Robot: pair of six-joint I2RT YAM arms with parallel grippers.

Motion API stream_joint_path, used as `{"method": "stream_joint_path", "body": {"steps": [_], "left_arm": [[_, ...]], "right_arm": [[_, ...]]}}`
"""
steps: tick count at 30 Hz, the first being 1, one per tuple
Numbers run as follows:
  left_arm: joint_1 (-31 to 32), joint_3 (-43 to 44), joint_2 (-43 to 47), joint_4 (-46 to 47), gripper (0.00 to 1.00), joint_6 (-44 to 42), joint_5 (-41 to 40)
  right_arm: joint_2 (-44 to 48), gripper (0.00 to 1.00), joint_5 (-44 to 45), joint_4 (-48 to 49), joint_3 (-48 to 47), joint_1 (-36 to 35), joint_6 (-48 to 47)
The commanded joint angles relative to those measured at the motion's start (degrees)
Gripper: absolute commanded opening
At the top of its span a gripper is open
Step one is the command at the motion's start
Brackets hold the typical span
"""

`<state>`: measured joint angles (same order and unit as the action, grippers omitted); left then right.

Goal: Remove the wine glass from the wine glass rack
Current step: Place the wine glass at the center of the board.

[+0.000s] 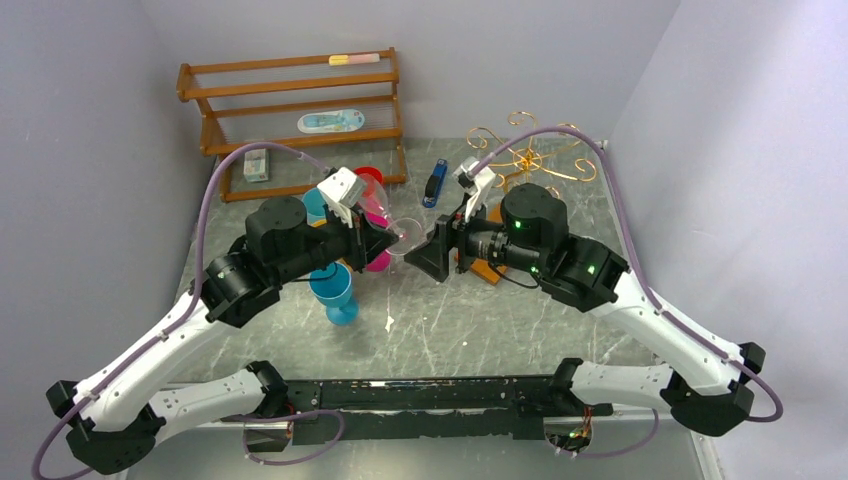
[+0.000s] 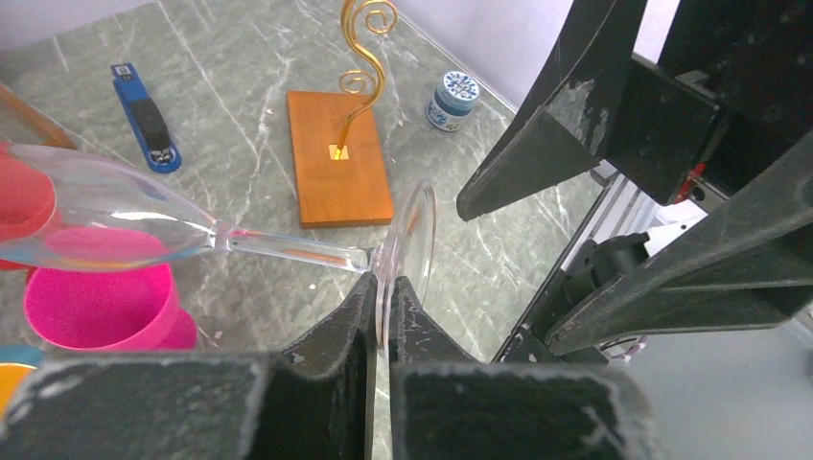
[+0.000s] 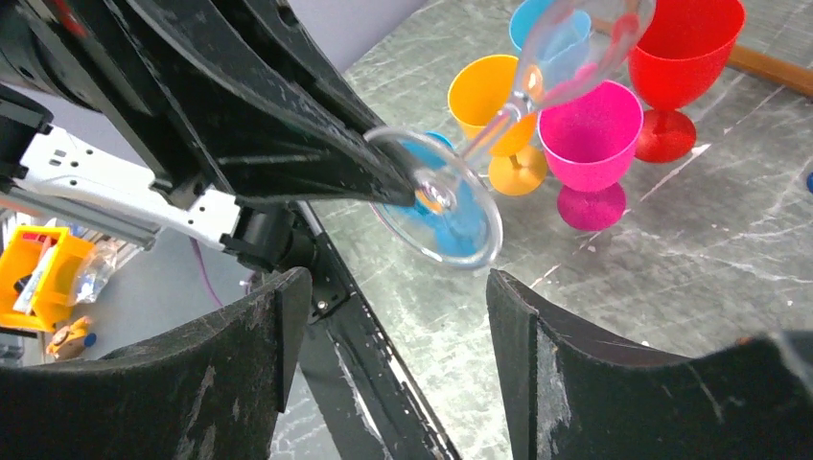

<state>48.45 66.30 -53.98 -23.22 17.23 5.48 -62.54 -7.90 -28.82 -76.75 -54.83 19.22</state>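
The wine glass [image 2: 278, 249] is clear of the wine glass rack [image 2: 340, 158] and hangs over the counter [image 2: 240, 86], lying almost level. Its long axis runs from the bowl, above the pink cup [image 2: 105, 311], along the stem to the round foot. The left hand [image 2: 383, 299] is clamped on the edge of that foot. The right hand [image 3: 398, 287] faces the foot's flat underside at a slant, fingers spread and touching nothing — the disc sits just past their tips. The left hand is plainly the nearer; any regrasp would likely come along the stem's line.
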Motion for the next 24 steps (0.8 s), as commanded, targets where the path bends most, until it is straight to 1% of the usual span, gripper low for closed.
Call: {"method": "stream_joint_path", "body": {"steps": [1, 4, 7, 10, 11, 14, 17, 20, 24], "left_arm": [[-1.1, 2.7, 1.4, 0.0, 0.05, -4.4, 2.7], [-1.4, 1.6, 2.7, 2.3, 0.05, -4.6, 5.5], [-1.4, 1.1, 4.0, 3.8, 0.05, -4.9, 9.2], [-1.3, 0.8, 4.9, 4.2, 0.05, -6.0, 13.4], [-1.3, 0.7, 5.1, 4.2, 0.05, -6.1, 14.4], [-1.3, -0.6, 6.5, 3.7, 0.05, -5.3, 14.6], [-1.4, -2.7, 8.4, 4.3, 0.05, -4.7, 14.7], [-1.3, -3.6, 9.3, 5.3, 0.05, -3.8, 14.8], [-1.4, -4.5, 9.2, 8.0, 0.05, -1.5, 15.8]], "right_arm": [[2.9, 0.72, 0.2, 5.4, 5.0, -0.2, -1.0], [2.3, 0.72, -3.4, 9.4, 8.2, -0.2, -0.7], [1.0, 0.72, -5.0, 11.9, 9.7, -0.1, -0.2], [0.1, 0.71, -12.6, 16.2, 10.4, 0.2, 0.3], [-0.2, 0.71, -13.7, 16.8, 10.2, 0.2, 0.2], [1.4, 0.63, -15.3, 19.3, 11.4, 1.1, -0.2], [3.4, 0.57, -24.5, 25.5, 14.8, 4.0, 1.3], [2.9, 0.51, -32.8, 28.1, 15.8, 6.8, 3.6], [0.5, 0.38, -39.4, 31.4, 15.9, 7.1, 5.8]]}}
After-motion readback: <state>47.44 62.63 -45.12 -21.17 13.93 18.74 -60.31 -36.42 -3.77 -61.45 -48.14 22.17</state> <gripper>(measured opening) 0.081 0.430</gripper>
